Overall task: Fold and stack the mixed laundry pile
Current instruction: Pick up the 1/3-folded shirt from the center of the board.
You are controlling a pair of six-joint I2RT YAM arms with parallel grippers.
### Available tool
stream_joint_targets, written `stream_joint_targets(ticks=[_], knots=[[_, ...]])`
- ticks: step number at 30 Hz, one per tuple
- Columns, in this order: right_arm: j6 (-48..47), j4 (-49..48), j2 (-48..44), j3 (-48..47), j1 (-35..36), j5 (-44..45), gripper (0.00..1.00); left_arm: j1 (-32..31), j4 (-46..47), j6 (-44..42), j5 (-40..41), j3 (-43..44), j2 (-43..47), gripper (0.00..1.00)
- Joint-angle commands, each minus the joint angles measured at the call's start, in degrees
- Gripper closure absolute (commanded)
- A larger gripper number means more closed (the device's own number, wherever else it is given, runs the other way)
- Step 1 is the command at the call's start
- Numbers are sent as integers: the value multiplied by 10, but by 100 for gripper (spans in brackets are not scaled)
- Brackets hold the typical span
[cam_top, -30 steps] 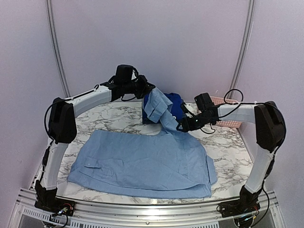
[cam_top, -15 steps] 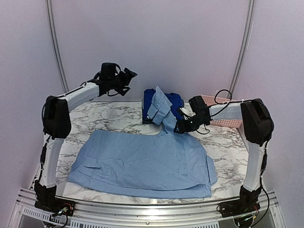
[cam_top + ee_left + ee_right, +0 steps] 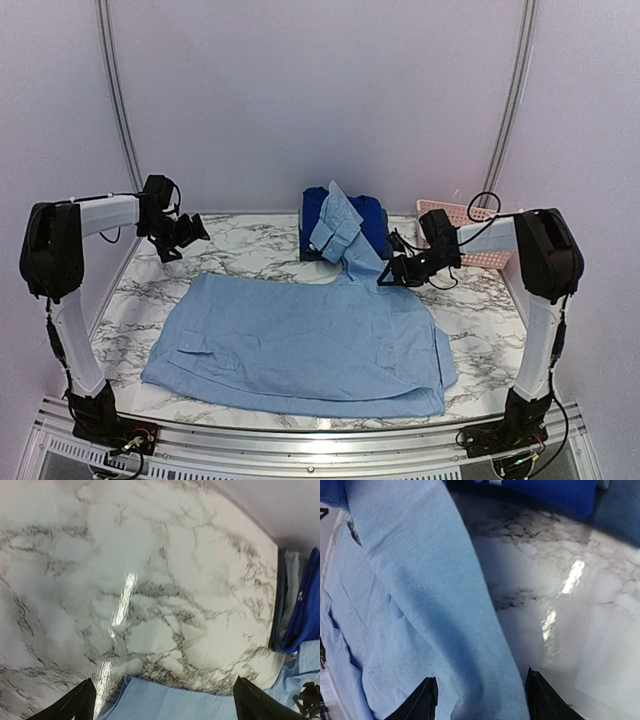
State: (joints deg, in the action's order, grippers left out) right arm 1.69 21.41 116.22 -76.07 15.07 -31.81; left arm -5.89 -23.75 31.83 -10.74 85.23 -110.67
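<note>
Sleeve fold underway, I judged: left gripper (image 3: 191, 231) gaped empty, left of frame; right gripper (image 3: 482, 700) straddled sleeve (image 3: 435, 580), pinch unclear; needed firm grip next.

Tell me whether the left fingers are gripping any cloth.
No, the left fingers stand wide apart over the marble table, clear of the light-blue shirt lying on it.
</note>
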Motion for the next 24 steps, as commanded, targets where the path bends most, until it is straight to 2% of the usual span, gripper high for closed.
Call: stream_joint_targets(ticks=[1, 9, 14, 16, 19, 20, 24], knots=[[40, -39, -4, 31, -31, -121, 45, 3, -12, -39, -33, -39, 43, 1], [88, -76, 46, 7, -62, -232, 53, 14, -9, -50, -35, -40, 28, 1], [72, -42, 66, -22, -62, -239, 59, 36, -13, -54, -61, -42, 9, 1], [69, -34, 73, -30, -62, -243, 68, 40, -14, -58, -67, -43, 5, 1], [63, -26, 69, -37, -63, -250, 93, 45, -23, -70, -72, -40, -3, 2], [58, -18, 64, -39, -62, -248, 97, 46, -26, -73, -73, -40, -6, 3], [46, -6, 36, -38, -73, -210, 100, 46, -47, -93, -67, -33, -25, 10]])
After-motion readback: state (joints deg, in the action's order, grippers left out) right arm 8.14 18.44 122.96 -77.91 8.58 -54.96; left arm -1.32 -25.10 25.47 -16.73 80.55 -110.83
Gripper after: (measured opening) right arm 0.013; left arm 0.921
